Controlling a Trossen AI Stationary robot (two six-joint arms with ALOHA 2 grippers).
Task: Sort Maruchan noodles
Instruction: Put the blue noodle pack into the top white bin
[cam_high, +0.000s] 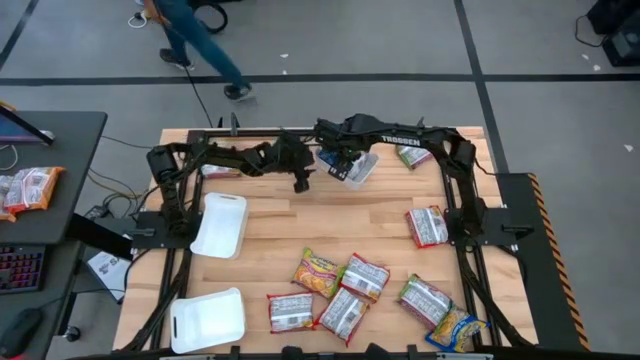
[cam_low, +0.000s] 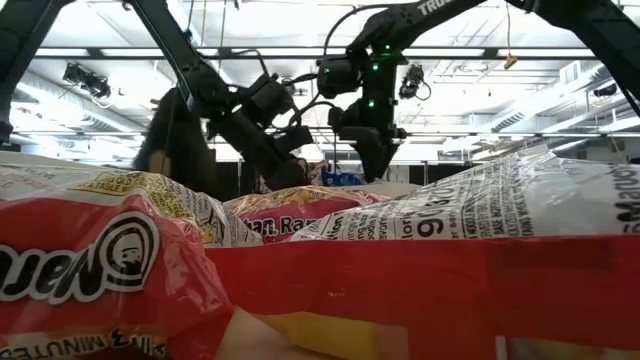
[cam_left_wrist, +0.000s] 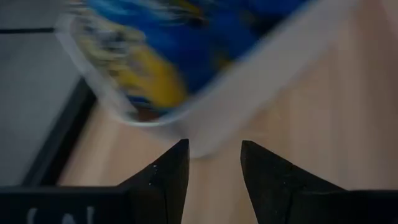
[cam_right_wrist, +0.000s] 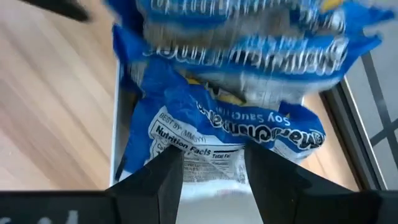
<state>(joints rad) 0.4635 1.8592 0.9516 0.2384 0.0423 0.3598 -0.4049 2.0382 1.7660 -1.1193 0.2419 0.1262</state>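
Right tool (cam_right_wrist: 208, 171) hangs over the far tray (cam_high: 362, 168), jaws spread w/ nothing pinched; blue packets (cam_right_wrist: 230, 106) lie piled in it, prob. sorted by colour. Left tool (cam_left_wrist: 212, 163), also spread & empty, noses tray's rim. Other packets (cam_high: 340, 290) wait scattered at bench's (cam_high: 330, 225) near edge.

Noodle packets (cam_right_wrist: 230, 124) in tray (cam_high: 362, 172) — table's far edge

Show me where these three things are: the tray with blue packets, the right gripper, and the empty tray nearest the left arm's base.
tray with blue packets (cam_high: 362, 172), high view, its white rim.
right gripper (cam_right_wrist: 213, 167), right wrist view, between fingertips.
empty tray (cam_high: 222, 224), high view, bare floor.
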